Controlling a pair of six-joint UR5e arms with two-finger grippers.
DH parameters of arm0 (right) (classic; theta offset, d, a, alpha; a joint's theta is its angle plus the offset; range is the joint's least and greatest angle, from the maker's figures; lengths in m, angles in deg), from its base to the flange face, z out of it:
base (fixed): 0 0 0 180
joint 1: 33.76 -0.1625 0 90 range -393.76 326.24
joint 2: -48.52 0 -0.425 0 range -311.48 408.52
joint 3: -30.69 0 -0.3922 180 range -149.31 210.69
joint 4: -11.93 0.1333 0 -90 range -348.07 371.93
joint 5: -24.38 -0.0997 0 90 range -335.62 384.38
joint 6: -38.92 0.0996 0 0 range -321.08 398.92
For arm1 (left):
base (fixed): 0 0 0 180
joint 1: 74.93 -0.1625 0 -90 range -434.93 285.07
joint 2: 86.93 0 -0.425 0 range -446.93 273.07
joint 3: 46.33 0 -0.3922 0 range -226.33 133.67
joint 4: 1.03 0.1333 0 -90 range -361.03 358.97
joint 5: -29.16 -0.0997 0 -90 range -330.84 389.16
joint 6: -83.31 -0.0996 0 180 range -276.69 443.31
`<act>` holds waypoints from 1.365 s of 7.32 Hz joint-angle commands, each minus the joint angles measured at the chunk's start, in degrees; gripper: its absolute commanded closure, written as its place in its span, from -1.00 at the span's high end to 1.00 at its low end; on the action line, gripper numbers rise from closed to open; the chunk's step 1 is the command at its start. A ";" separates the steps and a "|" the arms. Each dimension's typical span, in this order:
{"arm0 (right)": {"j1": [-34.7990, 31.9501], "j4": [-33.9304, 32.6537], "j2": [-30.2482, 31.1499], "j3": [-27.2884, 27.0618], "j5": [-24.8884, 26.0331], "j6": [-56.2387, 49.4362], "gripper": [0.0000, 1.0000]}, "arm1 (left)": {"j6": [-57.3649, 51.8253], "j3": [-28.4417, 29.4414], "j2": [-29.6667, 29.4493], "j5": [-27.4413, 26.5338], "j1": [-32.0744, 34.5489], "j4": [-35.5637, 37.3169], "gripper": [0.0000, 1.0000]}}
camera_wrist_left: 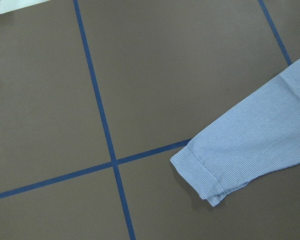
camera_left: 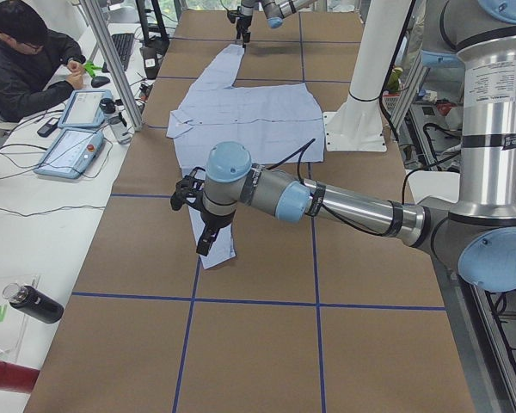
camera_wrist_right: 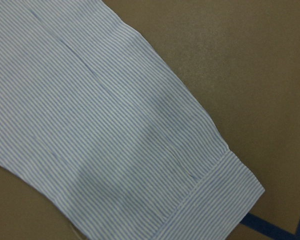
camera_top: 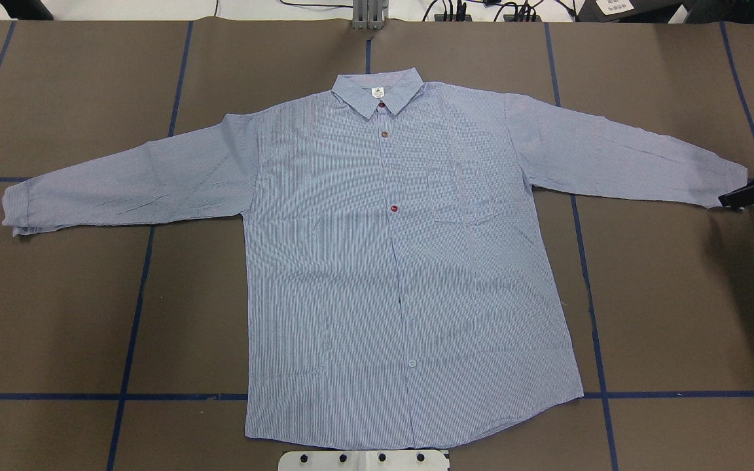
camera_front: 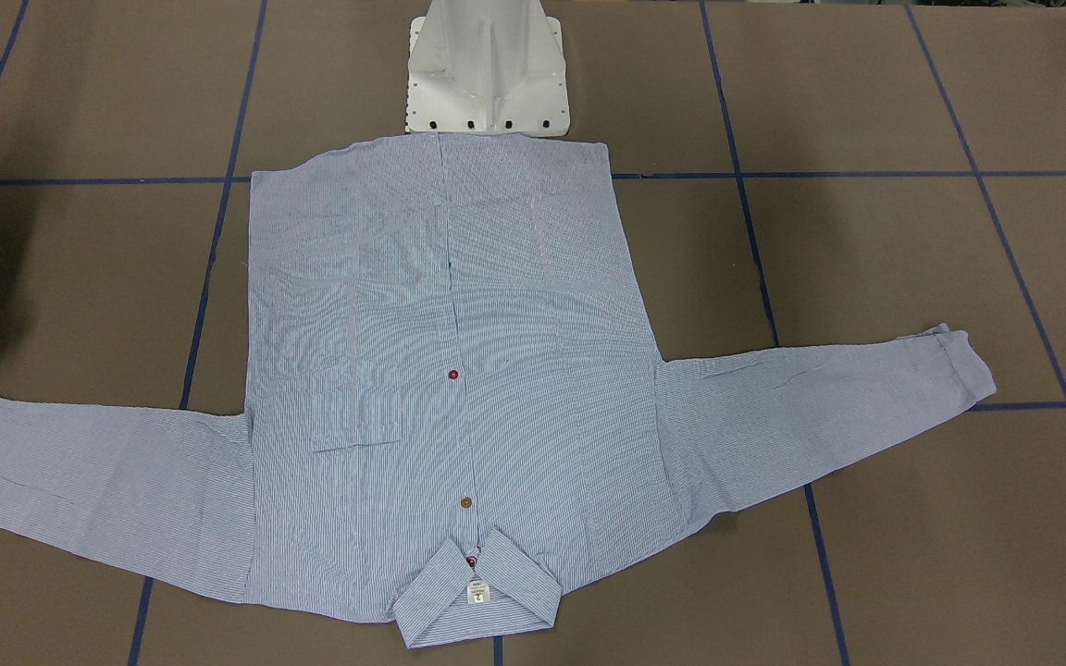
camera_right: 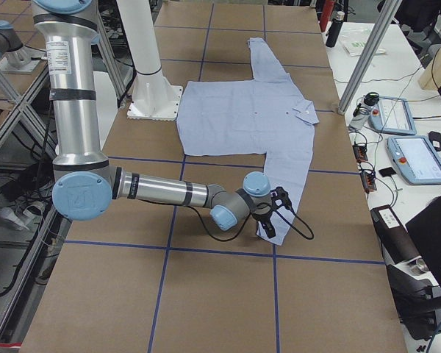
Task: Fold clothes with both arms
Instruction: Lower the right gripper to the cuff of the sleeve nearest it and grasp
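Shirt [camera_top: 390, 261] looks light, floppy; pinch the cuff [camera_top: 727, 178] just beside right tool [camera_top: 732, 199], other cuff [camera_wrist_left: 200, 172] near left tool [camera_left: 205, 243]. Can't tell if either's open.

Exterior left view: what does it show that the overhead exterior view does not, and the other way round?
Only exterior left shows the left arm, the left gripper near a sleeve cuff, and a seated person. Only the overhead shows the red buttons, the chest pocket and the collar label. Both show the shirt spread flat on the brown table, sleeves out.
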 commanded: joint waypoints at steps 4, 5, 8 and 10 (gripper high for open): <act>0.21 1.29 0.16 1.82 0.72 -1.75 0.75 | 0.00 0.04 0.00 0.00 0.00 0.00 1.00; 0.29 1.29 0.16 1.83 0.98 -1.75 0.70 | 0.00 0.04 0.00 0.00 0.00 0.00 1.00; 0.82 1.29 0.16 1.74 1.78 -1.75 0.55 | 0.09 -0.05 0.00 0.00 0.00 0.00 1.00; 1.17 1.29 0.16 1.74 1.78 -1.32 0.54 | 0.09 -0.22 0.00 0.00 0.00 0.00 1.00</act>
